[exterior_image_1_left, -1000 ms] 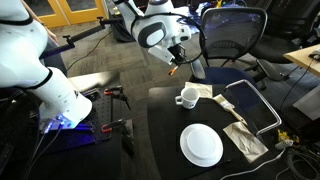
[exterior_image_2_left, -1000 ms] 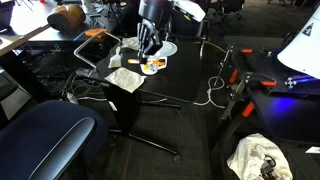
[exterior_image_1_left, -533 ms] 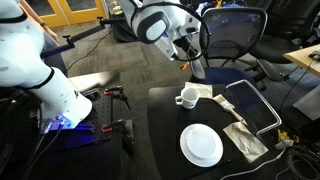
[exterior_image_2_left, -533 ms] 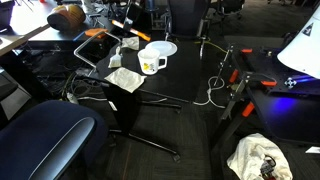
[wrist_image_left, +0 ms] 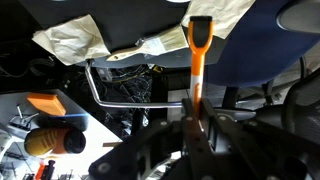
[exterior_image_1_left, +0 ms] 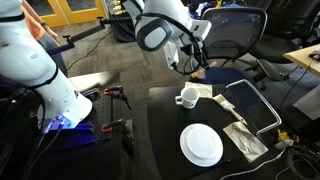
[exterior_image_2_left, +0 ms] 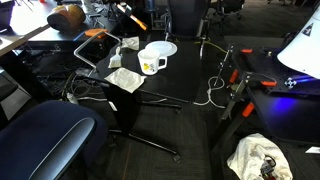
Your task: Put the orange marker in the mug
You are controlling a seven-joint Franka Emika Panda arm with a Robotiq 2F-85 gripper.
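**White shells, dark joints**

The arm [exterior_image_1_left: 35,65] is made of smooth, rounded white shells. A dark grey ring [exterior_image_1_left: 151,35] circles one round joint face. A blue light [exterior_image_1_left: 61,122] glows low at the base. In the wrist view the gripper [wrist_image_left: 197,106] is black, with slim dark fingers.

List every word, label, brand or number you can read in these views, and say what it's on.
No text can be read in any view.
The mug: a yellowish print on its side, too small and blurred to read.
The orange marker: no lettering shows in the wrist view.
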